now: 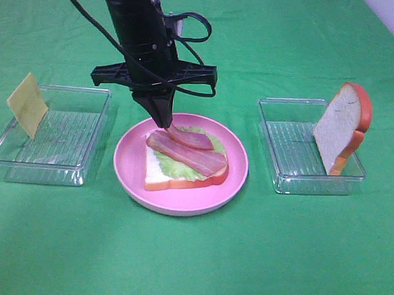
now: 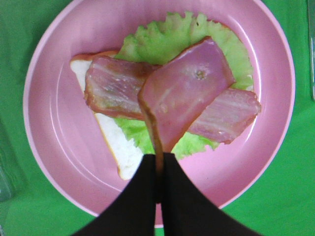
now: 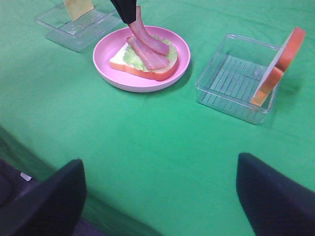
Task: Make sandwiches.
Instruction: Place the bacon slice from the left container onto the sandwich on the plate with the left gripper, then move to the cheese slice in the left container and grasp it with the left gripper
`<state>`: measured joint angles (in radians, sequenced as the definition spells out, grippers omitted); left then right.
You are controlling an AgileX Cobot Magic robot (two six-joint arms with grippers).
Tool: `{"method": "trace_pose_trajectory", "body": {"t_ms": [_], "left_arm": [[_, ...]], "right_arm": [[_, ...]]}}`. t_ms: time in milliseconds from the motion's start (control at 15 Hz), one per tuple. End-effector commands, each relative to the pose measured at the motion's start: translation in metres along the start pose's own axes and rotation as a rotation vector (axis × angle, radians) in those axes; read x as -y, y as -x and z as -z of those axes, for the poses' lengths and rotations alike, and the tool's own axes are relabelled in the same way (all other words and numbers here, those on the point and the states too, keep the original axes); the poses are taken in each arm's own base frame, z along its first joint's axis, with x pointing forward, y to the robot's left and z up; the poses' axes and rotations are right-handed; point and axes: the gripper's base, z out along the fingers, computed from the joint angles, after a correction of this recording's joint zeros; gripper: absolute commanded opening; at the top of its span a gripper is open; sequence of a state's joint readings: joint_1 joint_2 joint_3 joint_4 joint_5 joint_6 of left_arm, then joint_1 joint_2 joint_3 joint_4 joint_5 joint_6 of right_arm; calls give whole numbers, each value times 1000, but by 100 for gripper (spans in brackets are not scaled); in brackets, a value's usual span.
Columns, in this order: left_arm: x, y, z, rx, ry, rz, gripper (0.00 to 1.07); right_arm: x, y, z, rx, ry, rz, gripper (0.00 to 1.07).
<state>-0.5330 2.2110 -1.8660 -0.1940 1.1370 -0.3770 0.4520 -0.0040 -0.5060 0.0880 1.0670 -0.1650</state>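
The sandwich in the making lies on a round pink plate (image 1: 129, 158): a white bread slice (image 1: 157, 176) with orange-brown crust, pale green lettuce (image 1: 175, 168) and one reddish bacon strip (image 1: 190, 157). My left gripper (image 1: 163, 121) is shut on the end of a second bacon strip (image 1: 189, 139), whose free end rests across the first. The left wrist view shows this held strip (image 2: 187, 93) over the lying strip (image 2: 110, 86), lettuce (image 2: 162, 39) and bread (image 2: 118, 142). My right gripper (image 3: 162, 201) is open, empty, and well short of the plate (image 3: 106, 69).
A second bread slice (image 1: 340, 127) leans upright in the clear tray (image 1: 289, 146) at the right. A yellow cheese square (image 1: 27, 103) leans on the clear tray (image 1: 71, 141) at the left. Green cloth covers the table.
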Motion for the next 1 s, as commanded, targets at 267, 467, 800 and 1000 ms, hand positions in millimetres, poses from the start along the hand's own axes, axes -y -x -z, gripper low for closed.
{"method": "trace_pose_trajectory", "body": {"t_ms": [267, 467, 800, 1000], "left_arm": [[1, -4, -3, -25, 14, 22, 12], [2, -4, -3, -27, 9, 25, 49], [4, 3, 15, 22, 32, -26, 62], [3, 15, 49, 112, 133, -81, 62]], "right_arm": [[-1, -2, 2, 26, -2, 5, 76], [-1, -2, 2, 26, -2, 5, 76], [-1, -2, 2, 26, -2, 5, 76], [-1, -2, 2, 26, -2, 5, 76]]}}
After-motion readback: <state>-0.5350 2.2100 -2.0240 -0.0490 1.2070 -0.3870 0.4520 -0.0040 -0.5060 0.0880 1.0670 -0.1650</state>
